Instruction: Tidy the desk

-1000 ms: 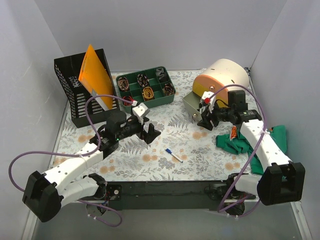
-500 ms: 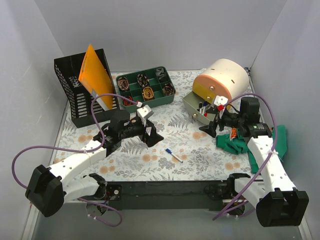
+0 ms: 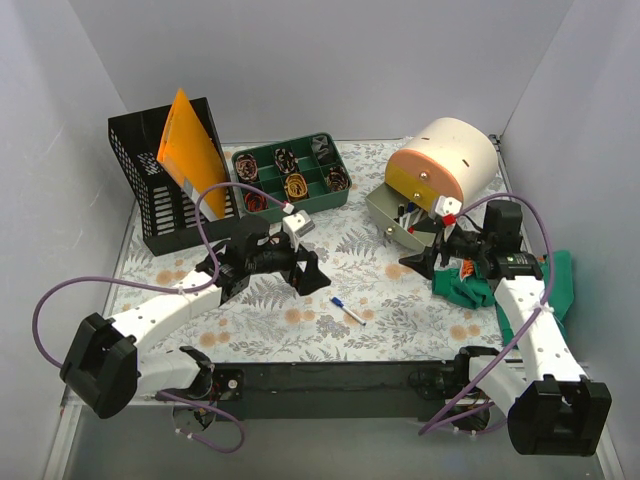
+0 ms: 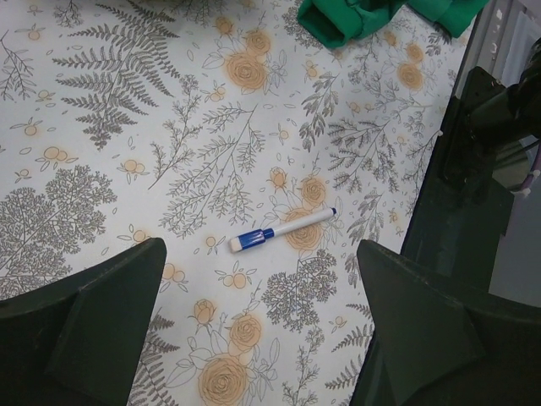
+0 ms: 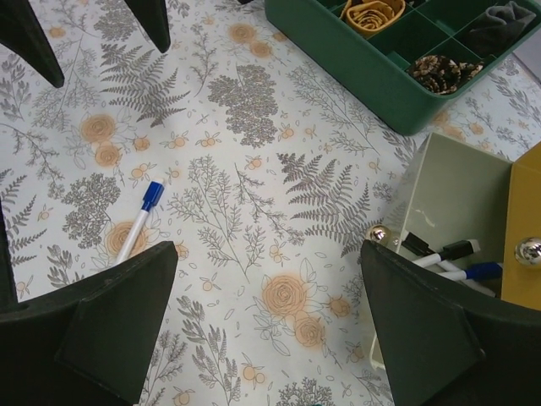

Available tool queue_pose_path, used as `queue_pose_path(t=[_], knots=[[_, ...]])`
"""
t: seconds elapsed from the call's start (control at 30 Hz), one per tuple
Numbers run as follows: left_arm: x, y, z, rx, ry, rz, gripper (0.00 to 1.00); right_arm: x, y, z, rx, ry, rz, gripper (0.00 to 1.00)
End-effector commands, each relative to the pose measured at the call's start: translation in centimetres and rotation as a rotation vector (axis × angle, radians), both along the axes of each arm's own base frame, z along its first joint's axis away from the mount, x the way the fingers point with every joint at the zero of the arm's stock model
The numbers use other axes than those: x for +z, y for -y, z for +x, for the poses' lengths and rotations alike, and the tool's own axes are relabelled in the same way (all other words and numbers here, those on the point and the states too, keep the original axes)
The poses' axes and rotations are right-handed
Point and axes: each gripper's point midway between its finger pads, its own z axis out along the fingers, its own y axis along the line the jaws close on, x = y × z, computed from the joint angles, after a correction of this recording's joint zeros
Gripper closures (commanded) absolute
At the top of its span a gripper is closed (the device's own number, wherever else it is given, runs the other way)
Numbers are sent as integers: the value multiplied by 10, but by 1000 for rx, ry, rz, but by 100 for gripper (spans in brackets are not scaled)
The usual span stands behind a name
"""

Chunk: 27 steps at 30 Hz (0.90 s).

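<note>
- Since a second ago the right gripper [image 3: 420,259] has backed off from the open drawer [image 3: 392,222] toward the near right and spread its jaws. The left gripper [image 3: 303,270] has crept slightly right, jaws unchanged.
- Left gripper: jaws fully spread, nothing held. It hovers over the bare desk [image 3: 330,255]. Its wrist view frames the blue-capped marker [image 4: 283,229] between the fingers, lying flat on the print below.
- Right gripper: jaws wide apart, empty. It hangs above the desk just in front of the drawer, which holds more markers [image 5: 445,252].
- The desk fills the enclosure floor, with walls at left, back and right. A black bar [image 3: 330,375] runs along the near edge by the arm bases.
- Open room: the middle strip between the two grippers and the near half of the print, where only the loose marker lies.
- Back edge is crowded: black mesh file holder [image 3: 150,210] with an orange folder [image 3: 185,145] at far left, green compartment tray [image 3: 300,207] in the centre, round peach box [image 3: 450,160] above the drawer at far right.
- Green cloth [image 3: 462,288] is bunched at the right edge, partly hidden by the right arm.
</note>
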Motion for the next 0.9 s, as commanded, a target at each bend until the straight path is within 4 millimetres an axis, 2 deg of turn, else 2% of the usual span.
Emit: queue_pose_path(t=[0.0,0.23,0.4,0.47,0.63,0.73,0.87], knots=[[21,0,3,17,23,-19,2,-1,-6,-7,70,9,28,2],[25,-5,9,52,55,-9,2,-8,-9,-10,108,-35,30,2],[29,-14,21,136,100,12,2,-23,-19,-15,144,-111,-4,3],[31,-17,24,159,121,15,2,-29,-30,-18,175,-109,-66,4],[40,-31,37,259,180,22,2,-69,-68,-47,292,-111,-312,5],[50,-45,46,354,241,21,2,-83,-80,-62,339,-91,-420,5],[65,-70,59,500,311,33,2,-97,-87,-72,336,-87,-536,5]])
